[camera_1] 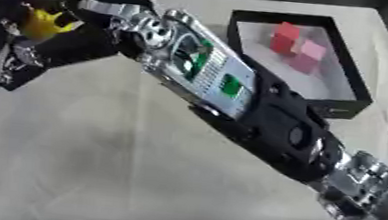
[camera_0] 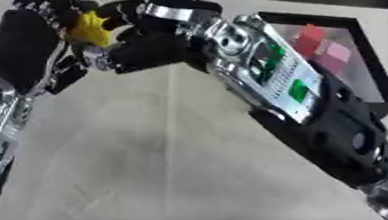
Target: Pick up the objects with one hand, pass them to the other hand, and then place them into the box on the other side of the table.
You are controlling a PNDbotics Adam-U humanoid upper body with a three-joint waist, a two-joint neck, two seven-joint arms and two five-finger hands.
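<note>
A yellow object is pinched between the curled left robot hand and right robot hand, above the bench, well apart from the box.

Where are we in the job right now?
Done: a red block and a pink block lie in the black box. In hand: the yellow object sits between the left hand and right hand, mid-handover. Left: boxing it.

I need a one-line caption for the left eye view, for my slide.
Both hands, left hand and right hand, meet around a small yellow object above the beige table; a black box holds red and pink blocks.
</note>
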